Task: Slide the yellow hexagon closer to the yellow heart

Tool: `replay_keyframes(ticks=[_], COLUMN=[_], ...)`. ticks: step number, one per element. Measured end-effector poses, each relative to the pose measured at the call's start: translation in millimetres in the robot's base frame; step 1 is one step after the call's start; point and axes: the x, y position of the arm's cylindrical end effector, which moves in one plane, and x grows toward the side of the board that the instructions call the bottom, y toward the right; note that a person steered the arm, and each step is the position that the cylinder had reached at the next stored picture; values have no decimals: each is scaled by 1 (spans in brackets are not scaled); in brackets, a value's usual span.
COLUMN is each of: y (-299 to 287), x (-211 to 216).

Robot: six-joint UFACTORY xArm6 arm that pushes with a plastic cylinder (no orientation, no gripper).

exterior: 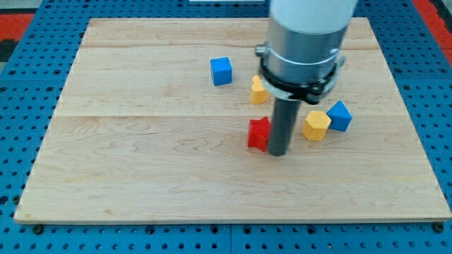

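Note:
The yellow hexagon [316, 125] lies on the wooden board right of centre, touching a blue block [340, 116] on its right. The yellow heart [258, 89] lies up and to the left of it, partly hidden behind the arm's grey body. My tip [277, 152] rests on the board just right of a red block [258, 133], touching or nearly touching it. The tip stands left of and slightly below the yellow hexagon, with a gap between them.
A blue cube [221, 70] sits above and left of the yellow heart. The board [141, 155] lies on a blue pegboard surface; the arm's wide grey body [304, 42] blocks the view's top centre.

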Motion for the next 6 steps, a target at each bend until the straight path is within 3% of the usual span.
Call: replay_keyframes(ticks=[1, 2, 3, 4, 5, 6], y=[-32, -36, -40, 26, 107, 108], x=[-45, -63, -14, 24, 21, -18])
